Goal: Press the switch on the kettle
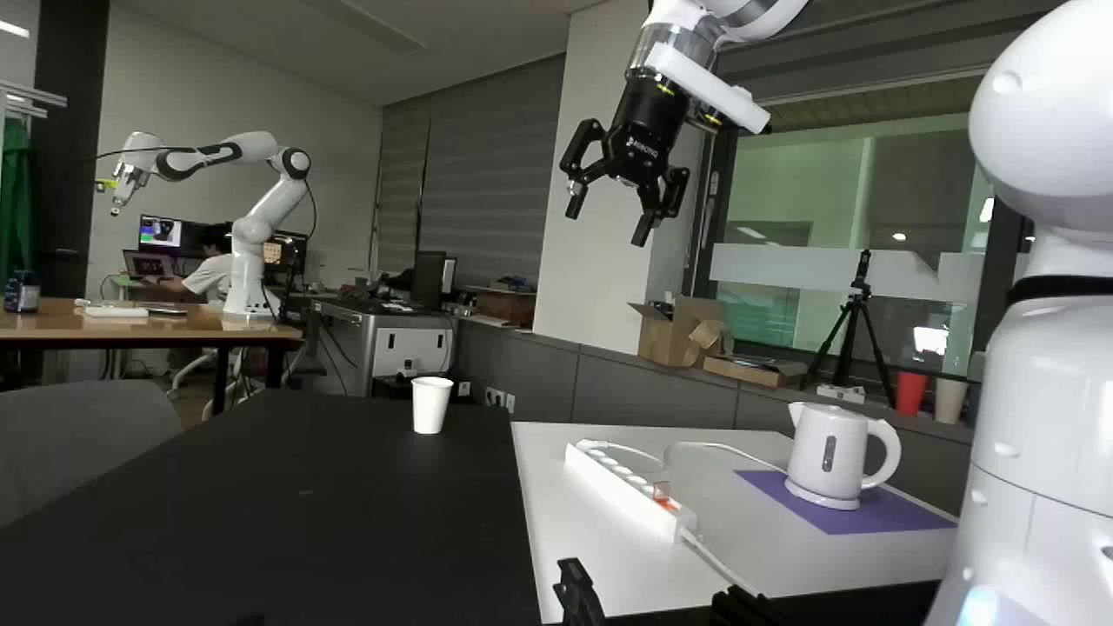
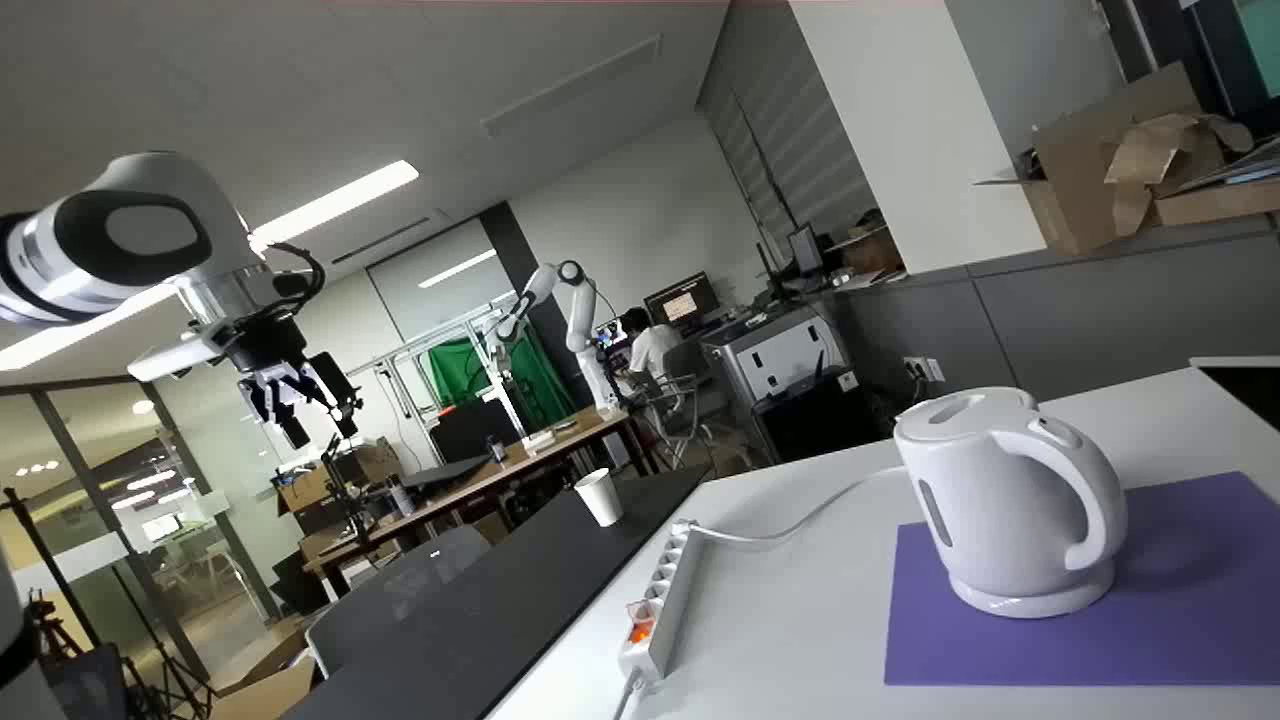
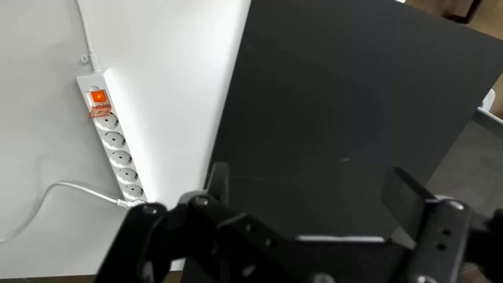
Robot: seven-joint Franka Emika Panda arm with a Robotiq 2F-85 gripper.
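Observation:
The white kettle [image 1: 845, 461] stands upright on a purple mat on the white table. It is larger in an exterior view [image 2: 1000, 500], with its loop handle facing the camera side. A small rounded part [image 2: 1056, 432] shows at the top of the handle; I cannot tell for sure if it is the switch. The kettle is out of the wrist view. My gripper [image 1: 609, 217] is open and empty, high in the air and well away from the kettle. It also shows in an exterior view [image 2: 320, 428] and in the wrist view [image 3: 308, 181], above the black table.
A white power strip [image 1: 622, 491] with a lit orange switch [image 3: 99, 96] and raised clear cover lies on the white table [image 1: 556, 522]. A white cord runs from it toward the kettle. A white cup [image 1: 430, 407] stands on the black table [image 1: 304, 487]. The purple mat [image 2: 1200, 620] lies under the kettle.

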